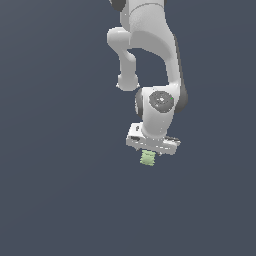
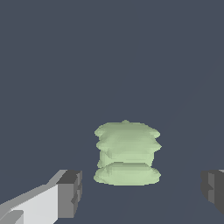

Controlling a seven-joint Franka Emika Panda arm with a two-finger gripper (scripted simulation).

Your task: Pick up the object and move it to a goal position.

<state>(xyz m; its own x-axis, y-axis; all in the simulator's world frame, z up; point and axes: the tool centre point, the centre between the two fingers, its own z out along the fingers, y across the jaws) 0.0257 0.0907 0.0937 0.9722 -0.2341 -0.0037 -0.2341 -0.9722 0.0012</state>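
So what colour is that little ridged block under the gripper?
Pale green, the ridged block; the wrist view shows it best, between the open gripper fingers.

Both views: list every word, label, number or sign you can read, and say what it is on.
None. The green ridged object, the white gripper and the plain dark surface carry no readable text, label, number or sign in either view.

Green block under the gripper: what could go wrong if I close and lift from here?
1. The fingers stand wide apart with clear gaps to the green block; if it isn't centred, one finger may touch first and push it sideways.
2. Its ridged, bumpy sides give uneven contact, so it could twist or slip on lifting.
3. In the exterior view most of the block shows below the gripper, but finger depth is hard to confirm there.
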